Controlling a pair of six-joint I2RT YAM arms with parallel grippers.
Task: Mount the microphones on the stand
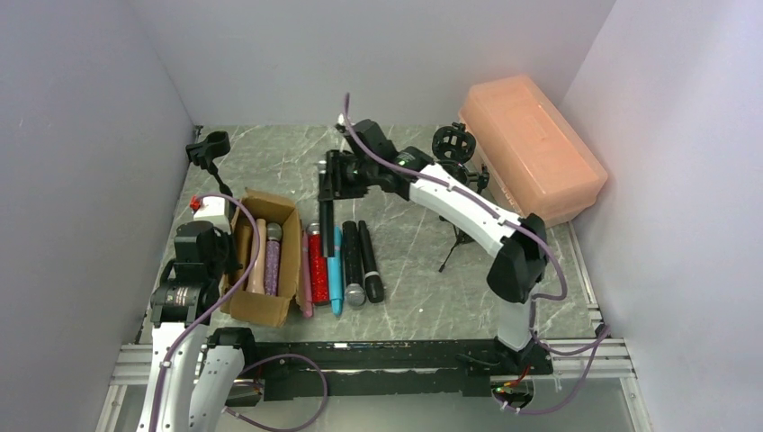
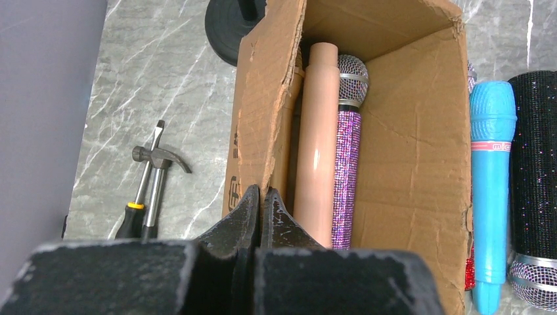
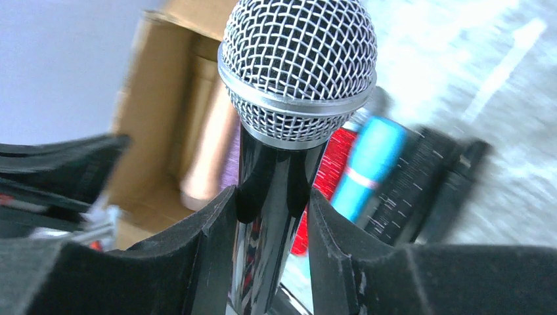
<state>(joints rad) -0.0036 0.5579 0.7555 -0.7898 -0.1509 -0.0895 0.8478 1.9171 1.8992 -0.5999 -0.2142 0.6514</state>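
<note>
- Evidently, the step in hand was carrying one microphone to its place: the right hand [image 3: 270,223] was clenched on the shaft of a black microphone [image 3: 299,65], gripping just below its head, above the row of others on the bench [image 1: 405,270].
- The left hand [image 2: 261,197] was shut on the left wall of the cardboard box [image 2: 407,151], holding it.
- No microphone sat in a holder yet. The shock-mount stand [image 1: 453,144] stood at the back right, just beside the orange case [image 1: 531,148], and the clip stand [image 1: 209,150] at the back left. Both were empty.
- The next move, as I judged it, called for bringing the held microphone to its place and letting go. Which place was meant, one of the holders or a spot on the bench, could not be told.
- The held microphone had a glossy black body, a bright metal collar and a rounded silver mesh head. The smooth shaft could slip or twist in the pads.
- The rest lay waiting: a peach microphone [image 2: 316,138] and a purple glitter microphone [image 2: 346,164] side by side in the box, and a red glitter microphone [image 1: 318,265], a blue microphone [image 2: 491,184] and two black ones in the row just right of it.
</note>
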